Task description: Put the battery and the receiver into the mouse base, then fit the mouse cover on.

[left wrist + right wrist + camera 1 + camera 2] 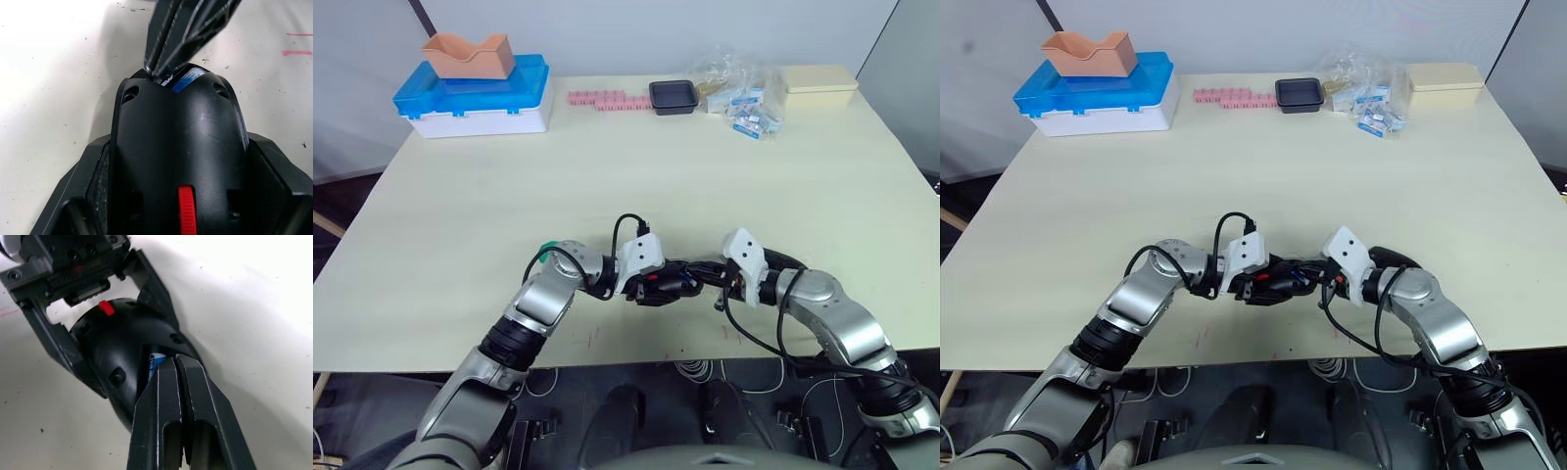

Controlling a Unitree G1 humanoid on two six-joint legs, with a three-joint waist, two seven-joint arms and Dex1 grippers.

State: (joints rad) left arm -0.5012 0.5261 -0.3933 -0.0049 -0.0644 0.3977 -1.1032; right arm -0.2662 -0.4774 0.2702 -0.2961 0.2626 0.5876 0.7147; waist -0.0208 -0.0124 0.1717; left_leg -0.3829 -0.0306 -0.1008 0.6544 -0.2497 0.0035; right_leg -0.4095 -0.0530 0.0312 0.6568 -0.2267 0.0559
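mouse base (178, 161) long axis spans both end effectors.

A wide, pale cream tabletop (636, 176) carries everything. At its far left corner stands a white plastic storage box with a bright blue lid (478, 95). Along the far edge, toward the middle, lies a row of small pink blocks (607, 99), and just beside it a small shallow black square tray (674, 96). Next to the tray lies a heap of clear plastic bags holding small blue-and-white packets (740, 93). At the far right corner sits a flat cream rectangular box (819, 84). Close to the near edge, a black mouse-shaped shell with a red wheel (178, 161) is held in the left gripper, with faint red marks (297, 43) on the tabletop nearby.
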